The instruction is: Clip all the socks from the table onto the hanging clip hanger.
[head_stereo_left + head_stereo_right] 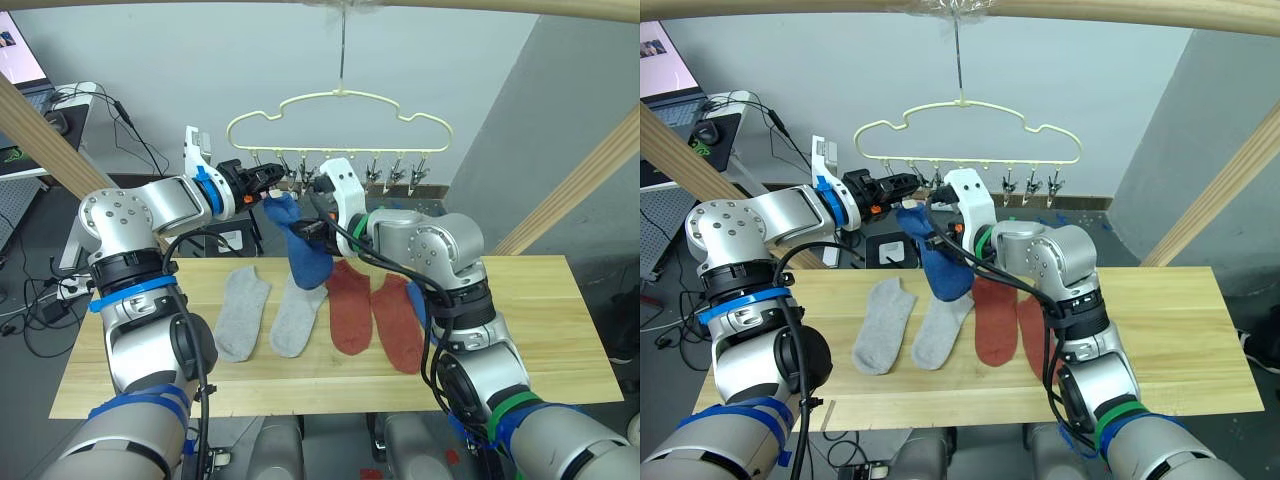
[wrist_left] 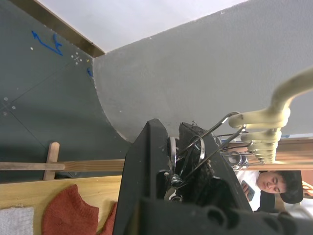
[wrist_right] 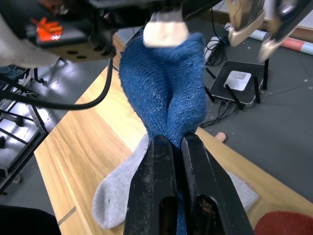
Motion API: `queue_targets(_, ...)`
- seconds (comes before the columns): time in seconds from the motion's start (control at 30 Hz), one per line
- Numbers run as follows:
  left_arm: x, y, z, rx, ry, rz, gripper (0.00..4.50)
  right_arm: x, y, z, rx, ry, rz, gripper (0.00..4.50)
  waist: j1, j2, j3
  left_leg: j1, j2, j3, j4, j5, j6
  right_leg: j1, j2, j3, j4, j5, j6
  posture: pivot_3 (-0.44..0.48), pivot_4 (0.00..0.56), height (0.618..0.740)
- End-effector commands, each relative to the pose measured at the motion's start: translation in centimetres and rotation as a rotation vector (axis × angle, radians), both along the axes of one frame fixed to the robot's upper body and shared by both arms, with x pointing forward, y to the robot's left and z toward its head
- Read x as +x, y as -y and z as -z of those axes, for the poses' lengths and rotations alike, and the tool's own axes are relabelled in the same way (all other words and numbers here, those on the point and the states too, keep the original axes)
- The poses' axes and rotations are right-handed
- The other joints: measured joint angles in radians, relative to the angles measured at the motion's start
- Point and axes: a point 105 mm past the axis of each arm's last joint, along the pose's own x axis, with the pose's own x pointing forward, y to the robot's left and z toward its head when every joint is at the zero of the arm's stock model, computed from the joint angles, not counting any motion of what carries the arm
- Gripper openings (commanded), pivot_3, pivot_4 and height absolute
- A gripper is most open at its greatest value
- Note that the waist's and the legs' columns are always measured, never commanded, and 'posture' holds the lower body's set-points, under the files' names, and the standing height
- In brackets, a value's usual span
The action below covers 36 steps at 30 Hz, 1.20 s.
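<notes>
Grey-walled room: above the table's (image 1: 560,330) far edge the right gripper (image 1: 312,213) pinches a blue sock (image 1: 303,250) beneath the clip hanger (image 1: 340,112), whose clip (image 2: 205,147) the left gripper (image 1: 272,180) squeezes; releasing early could drop it.

Even, diffuse indoor light; we see no harsh glare on the table (image 1: 560,330), only soft shadows beside the socks (image 1: 243,312). A monitor (image 1: 18,45) glows bright at upper left of the head views. Head views sharp throughout. In the right wrist view the near clip (image 3: 165,30) at top centre is blurred and overexposed; upper corners smear out of focus.
</notes>
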Motion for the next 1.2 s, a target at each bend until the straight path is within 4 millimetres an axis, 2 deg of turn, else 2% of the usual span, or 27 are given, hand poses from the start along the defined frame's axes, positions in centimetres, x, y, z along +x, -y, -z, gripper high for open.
queue_targets(0.03,-0.2,-0.6,-0.3,-0.005,0.021,-0.019,0.28,0.0,-0.4,-1.8,0.035,0.058,-0.024,0.03,0.000,0.000,0.000,0.000,0.000,0.000,0.000,0.000,0.000,0.000,0.000,0.000,0.000,0.000,0.000,0.071,0.299,0.740)
queue_targets(0.63,-0.4,-0.1,-0.2,-0.011,0.036,-0.002,0.28,-0.1,-1.9,-3.0,0.056,0.081,-0.062,0.03,0.000,0.000,0.000,0.000,0.000,0.000,-0.001,0.000,0.000,-0.001,0.000,0.000,-0.001,0.000,0.000,0.072,0.302,0.740)
queue_targets(0.7,-0.4,-0.2,-0.3,-0.022,0.038,0.003,0.99,-0.2,-1.8,-2.9,0.053,0.079,-0.061,0.00,0.001,0.000,0.000,0.000,0.000,0.000,-0.002,0.000,0.000,-0.001,0.000,0.000,-0.001,0.000,0.000,0.072,0.304,0.740)
queue_targets(0.93,-0.4,-0.3,-0.4,-0.026,0.047,0.000,2.87,-0.2,-1.8,-2.7,0.050,0.073,-0.060,0.00,0.008,-0.001,0.003,-0.003,0.000,0.000,-0.002,0.000,0.000,-0.002,0.000,0.000,-0.002,0.000,0.000,0.072,0.304,0.740)
queue_targets(1.03,-0.5,-0.4,-0.7,-0.032,0.056,0.004,2.87,-0.4,-1.8,-2.6,0.050,0.070,-0.063,0.00,0.008,-0.001,0.003,-0.003,0.000,0.000,-0.003,0.000,0.000,-0.003,-0.001,0.000,-0.003,0.000,0.000,0.073,0.302,0.740)
queue_targets(1.17,-0.7,-0.3,-0.8,-0.033,0.066,0.017,2.88,-0.5,-1.6,-2.3,0.034,0.077,-0.058,1.14,0.008,-0.001,0.003,-0.003,0.000,0.000,-0.004,0.000,0.000,-0.003,-0.001,0.000,-0.003,0.000,0.000,0.073,0.302,0.740)
queue_targets(1.2,-0.8,-0.2,-0.8,-0.032,0.069,0.021,2.88,-0.4,-1.5,-2.2,0.028,0.080,-0.050,1.56,0.008,-0.001,0.003,-0.003,0.000,0.000,-0.004,0.000,0.000,-0.003,-0.001,0.000,-0.003,0.000,0.000,0.075,0.301,0.740)
